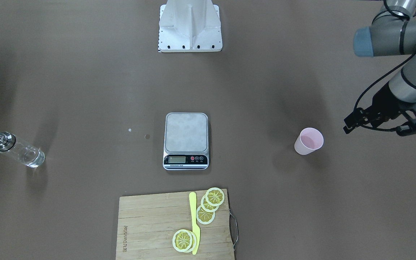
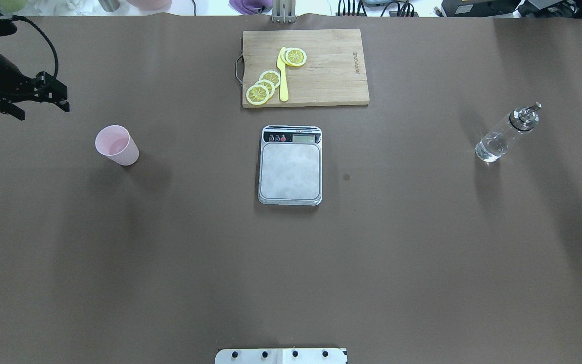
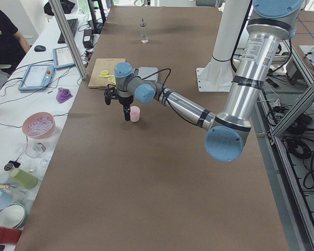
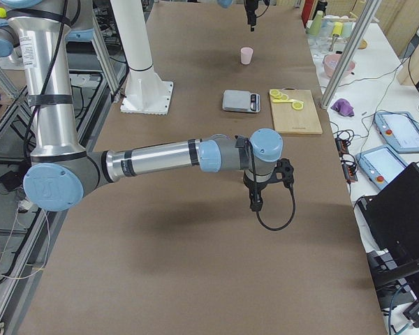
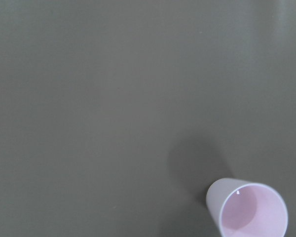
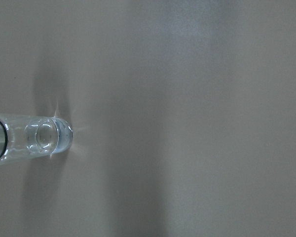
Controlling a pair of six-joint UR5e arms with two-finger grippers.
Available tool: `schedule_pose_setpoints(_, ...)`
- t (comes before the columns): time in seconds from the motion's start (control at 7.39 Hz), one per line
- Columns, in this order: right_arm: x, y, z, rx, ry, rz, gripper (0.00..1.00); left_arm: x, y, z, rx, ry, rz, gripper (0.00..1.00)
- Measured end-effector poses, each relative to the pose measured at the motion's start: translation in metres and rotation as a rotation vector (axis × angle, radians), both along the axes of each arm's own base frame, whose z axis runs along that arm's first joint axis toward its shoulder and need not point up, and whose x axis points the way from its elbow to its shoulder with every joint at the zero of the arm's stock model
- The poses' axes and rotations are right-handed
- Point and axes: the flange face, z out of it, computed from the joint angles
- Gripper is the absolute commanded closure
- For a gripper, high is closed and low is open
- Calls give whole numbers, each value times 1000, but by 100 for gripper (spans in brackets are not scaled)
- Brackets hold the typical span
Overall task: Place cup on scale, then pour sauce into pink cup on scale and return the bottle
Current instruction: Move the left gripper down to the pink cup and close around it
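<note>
Brown matte table, evenly lit. At its centre, scale (image 2: 291, 169), silver platform toward the robot, display strip on the far side.

Well apart from it, toward the robot's left, cup (image 2: 117, 145). Stands upright on the table, mouth up, not yet on the platform.

Left gripper (image 2: 20, 101) hangs above the table, farther out to the left than the cup and a little farther from the robot. Apart from the cup in the overhead view. From the table's left end, looks just beside the cup, tips pointing down. Fingers spread. Left wrist view: only table and the cup, low in the right corner.

At the robot's right end, bottle (image 2: 505, 134). Stands upright on the table, metal spout on top, clear sauce (image 2: 489, 148) low in the glass, well apart from the scale.

Right gripper (image 4: 255, 202) hangs over the table in the right-end view, tips down. Fingers spread. Right wrist view: bottle at the left edge, seen from above.

Beyond the scale, wooden board (image 2: 331, 65) with lemon slices (image 2: 258, 94) and a yellow knife (image 2: 283, 76) lying on it.
</note>
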Motion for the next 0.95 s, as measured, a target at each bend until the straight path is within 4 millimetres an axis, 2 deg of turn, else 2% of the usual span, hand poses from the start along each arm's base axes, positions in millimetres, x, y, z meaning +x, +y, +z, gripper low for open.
schedule_pose_setpoints(0.14, 0, 0, 0, 1, 1, 0, 0, 28, -3, 0, 19, -26, -3, 2)
schedule_pose_setpoints(0.41, 0, -1, -2, 5, 5, 0, 0, 67, -4, 13, 34, 11, -46, 2)
schedule_pose_setpoints(0.68, 0, -1, -5, 12, 8, 1, 0, 80, 1, 20, 29, 57, -64, 2)
schedule_pose_setpoints(0.95, 0, 0, -7, 14, 6, 1, 0, 80, 7, 27, 11, 68, -54, 2)
